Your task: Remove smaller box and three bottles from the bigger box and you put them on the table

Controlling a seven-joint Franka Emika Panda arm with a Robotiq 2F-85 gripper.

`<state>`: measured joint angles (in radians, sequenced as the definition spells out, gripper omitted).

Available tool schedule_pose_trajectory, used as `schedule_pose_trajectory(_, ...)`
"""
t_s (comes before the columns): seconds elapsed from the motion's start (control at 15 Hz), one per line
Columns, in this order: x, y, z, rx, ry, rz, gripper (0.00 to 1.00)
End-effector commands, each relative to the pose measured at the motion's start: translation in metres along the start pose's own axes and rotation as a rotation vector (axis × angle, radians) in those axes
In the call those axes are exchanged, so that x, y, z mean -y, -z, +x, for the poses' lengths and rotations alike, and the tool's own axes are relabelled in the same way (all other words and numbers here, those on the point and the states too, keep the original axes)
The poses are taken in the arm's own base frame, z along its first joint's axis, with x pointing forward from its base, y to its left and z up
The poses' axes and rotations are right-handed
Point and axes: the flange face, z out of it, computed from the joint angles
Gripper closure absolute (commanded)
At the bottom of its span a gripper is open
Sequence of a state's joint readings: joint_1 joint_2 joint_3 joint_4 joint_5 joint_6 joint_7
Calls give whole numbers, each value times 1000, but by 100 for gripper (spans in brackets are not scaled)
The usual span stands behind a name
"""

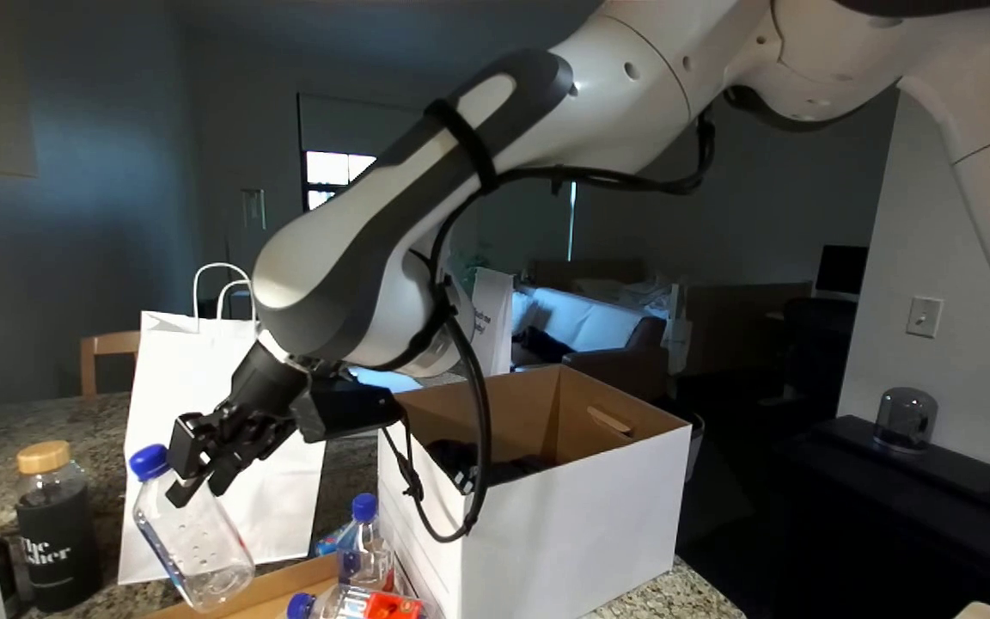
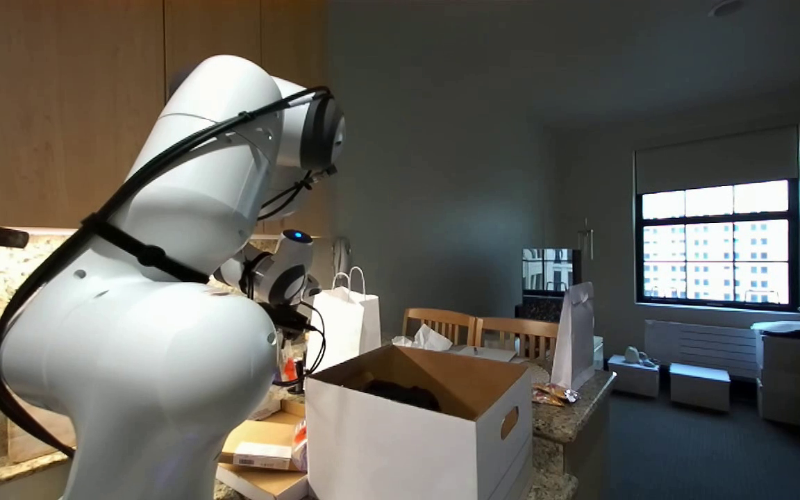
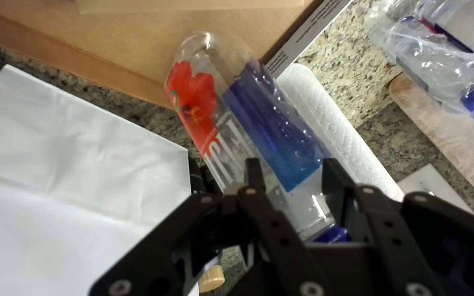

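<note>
Blue-capped bottle (image 1: 190, 542) aslant between the fingers (image 3: 338, 185), outside the bigger box (image 1: 564, 533).

You've got a bright window (image 2: 716, 243) w/ blind (image 2: 716, 161) partway down, dim grey walls (image 2: 442, 208), wood chairs (image 2: 521, 325), dark flr (image 2: 678, 451), brown sofa (image 1: 611, 368), plus lt switch (image 1: 924, 316).

big white carton (image 1: 581, 542) is open on top, brown inside. clear flower-label bottle (image 3: 257, 131) is kinda tilted, cap end up. upright blue-capped bottle (image 1: 363, 554) and tipped red-label bottle (image 1: 375, 605) near the carton.
</note>
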<state>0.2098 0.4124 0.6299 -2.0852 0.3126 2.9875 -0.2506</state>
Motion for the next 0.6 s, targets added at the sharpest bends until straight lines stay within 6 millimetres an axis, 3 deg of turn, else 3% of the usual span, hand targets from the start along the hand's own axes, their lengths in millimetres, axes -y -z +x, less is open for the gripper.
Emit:
schedule_pose_trajectory(0.0, -2, 0, 1, -2, -3, -2, 60)
schedule_pose_trajectory(0.27, -5, 1, 2, -3, -7, -5, 60)
schedule_pose_trajectory(0.33, -5, 1, 2, -3, -6, -4, 85)
schedule_pose_trajectory(0.53, -2, -2, 1, 5, -17, 15, 85)
